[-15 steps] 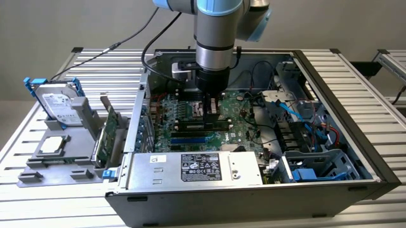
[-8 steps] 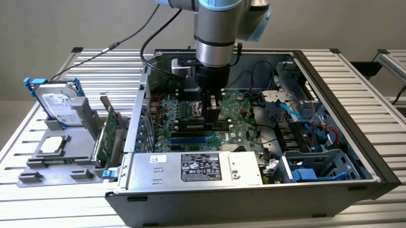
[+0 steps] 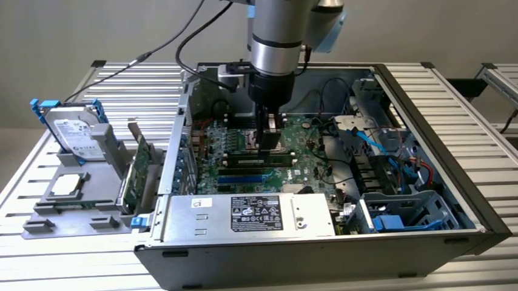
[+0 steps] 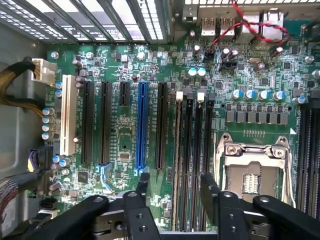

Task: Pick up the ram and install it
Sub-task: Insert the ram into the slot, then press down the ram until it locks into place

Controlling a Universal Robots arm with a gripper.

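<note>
In the exterior view the power supply [image 3: 251,213] lies nearest, along the front of the open computer case [image 3: 484,212]. Just beyond it, toward 12 o'clock, the ram [image 3: 259,161] sits on edge among the memory slots [image 4: 195,150]. The gripper [image 3: 271,144] hangs directly over the ram, fingers [image 4: 206,187] spread wide and grasping nothing; a hard drive [image 3: 74,133] stands at the case's 9 o'clock.
</note>
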